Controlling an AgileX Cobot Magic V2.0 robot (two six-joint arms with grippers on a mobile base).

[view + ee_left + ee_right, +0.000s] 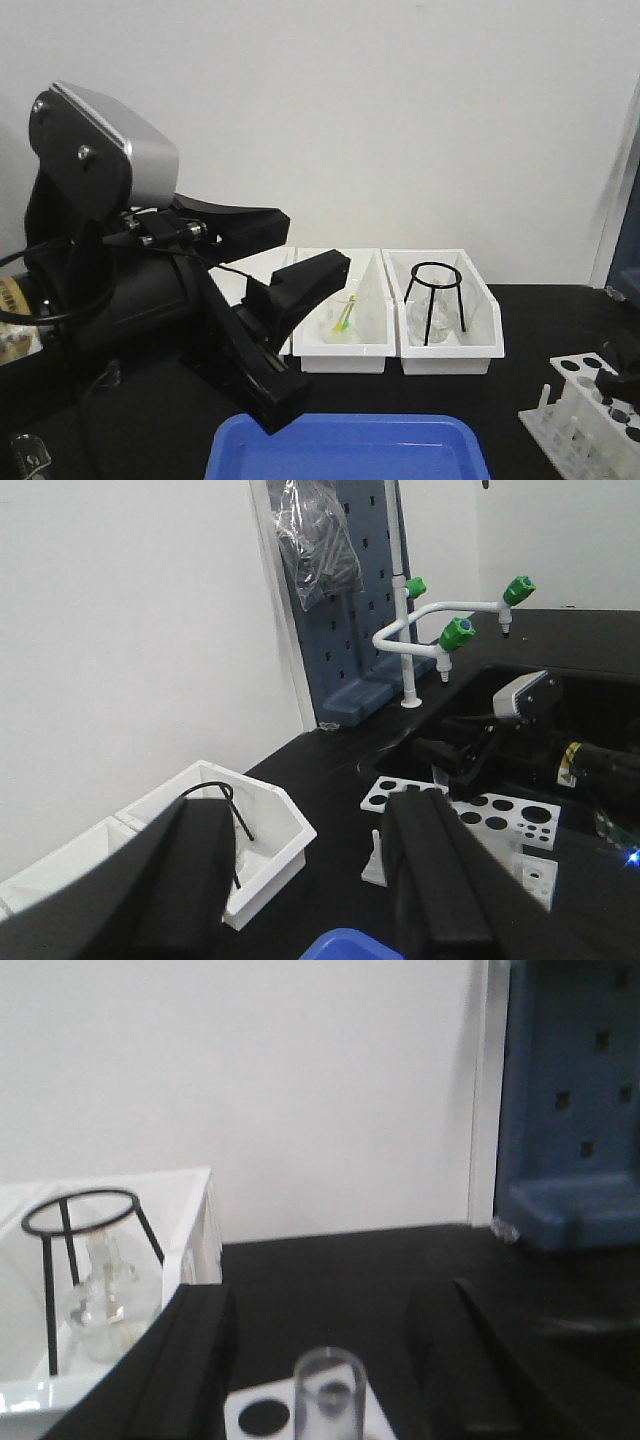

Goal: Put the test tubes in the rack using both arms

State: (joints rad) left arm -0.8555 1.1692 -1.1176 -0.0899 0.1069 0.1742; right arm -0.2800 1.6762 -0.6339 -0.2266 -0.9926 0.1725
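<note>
Middle white bin (345, 352): clear beaker (343, 315) with a yellow-green item in it, too blurred to tell what. Right white bin (450, 358), just beside it: black wire tripod (437, 298) and a small clear glass flask (100, 1305) standing under the tripod ring. Blue tray (345, 450) at the front edge, below the left arm (100, 250).

Rack (578, 402) sits on the black table at front right, well apart from the bins; clear glass stands in it, blurred in the front view. In the right wrist view one test tube (330, 1400) stands upright in a rack hole with its open rim up.

Right gripper (325, 1300): fingers spread on both sides of that tube, a gap showing on each side, not clamped. Left gripper (310, 810): fingers apart with nothing between them, raised over the table near the tray, aimed toward the tripod bin and rack.

Clear bag (318, 540) of dark items hangs on the blue pegboard (350, 650). White faucet (430, 620) with green knobs stands next to it.

Labels: yellow label (572, 760) on the right arm (520, 740), writing too small to read. No other legible text.
</note>
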